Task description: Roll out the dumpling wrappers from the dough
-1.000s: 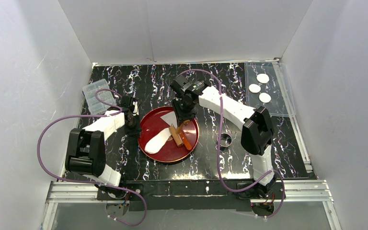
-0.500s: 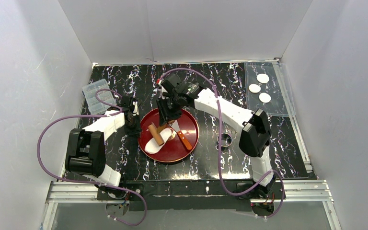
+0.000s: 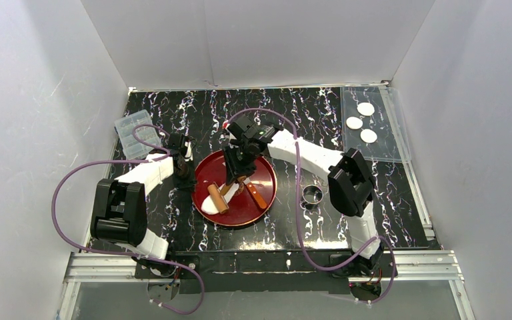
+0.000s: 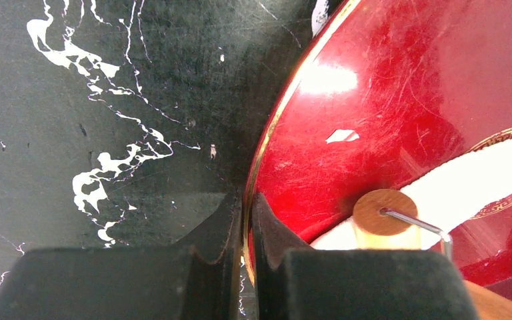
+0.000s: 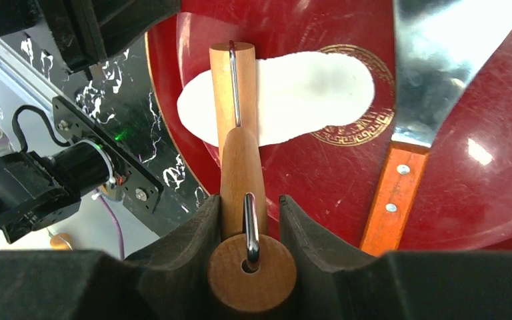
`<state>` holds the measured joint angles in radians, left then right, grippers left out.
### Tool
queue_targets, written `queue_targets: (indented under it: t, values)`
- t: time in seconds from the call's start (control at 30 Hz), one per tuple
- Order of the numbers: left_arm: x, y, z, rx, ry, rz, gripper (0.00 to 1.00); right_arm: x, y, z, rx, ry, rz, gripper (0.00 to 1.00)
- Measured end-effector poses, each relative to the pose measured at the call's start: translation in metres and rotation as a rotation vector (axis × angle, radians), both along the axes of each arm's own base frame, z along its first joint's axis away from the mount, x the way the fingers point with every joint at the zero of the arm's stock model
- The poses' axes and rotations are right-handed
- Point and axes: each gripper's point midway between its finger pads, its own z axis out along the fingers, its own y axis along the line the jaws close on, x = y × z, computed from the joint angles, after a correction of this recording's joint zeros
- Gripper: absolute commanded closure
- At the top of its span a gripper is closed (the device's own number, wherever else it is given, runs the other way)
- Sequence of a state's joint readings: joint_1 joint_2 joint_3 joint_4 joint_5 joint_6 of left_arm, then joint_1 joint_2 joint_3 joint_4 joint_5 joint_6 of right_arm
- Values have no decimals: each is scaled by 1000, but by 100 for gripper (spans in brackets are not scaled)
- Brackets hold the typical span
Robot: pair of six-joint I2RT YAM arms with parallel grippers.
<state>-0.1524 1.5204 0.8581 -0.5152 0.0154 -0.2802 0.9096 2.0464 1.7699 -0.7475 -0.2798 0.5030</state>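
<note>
With left claw [image 4: 247,223] clamping the round red plate [image 4: 400,73], right claw [image 5: 250,223] gripping the wooden rolling pin [image 5: 240,163] should press the oblong white dough [image 5: 300,97] evenly.

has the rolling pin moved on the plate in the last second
Yes. The rolling pin in the right claw has gone left across the red plate, away from the unmoved scraper and toward the left rim.

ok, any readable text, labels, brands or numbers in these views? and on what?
No readable text in any view.
the red plate: only a gold ornamental ring, which is a pattern, not lettering.
the rolling pin, spatula handle and clear plastic box: no marks visible.
</note>
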Motion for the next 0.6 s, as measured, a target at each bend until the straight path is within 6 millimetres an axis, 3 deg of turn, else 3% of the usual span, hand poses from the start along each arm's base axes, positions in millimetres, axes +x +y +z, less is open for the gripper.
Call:
queue_targets:
  t: [0.13,0.33,0.6]
  values:
    - [0,0,0,0,0,0,100,4,-15,1,-9,-7,-49,99]
    - [0,0,0,0,0,0,100,28,-57,2,-96,-54,-140,99]
    - [0,0,0,0,0,0,100,34,-66,13,-151,-90,-100,99]
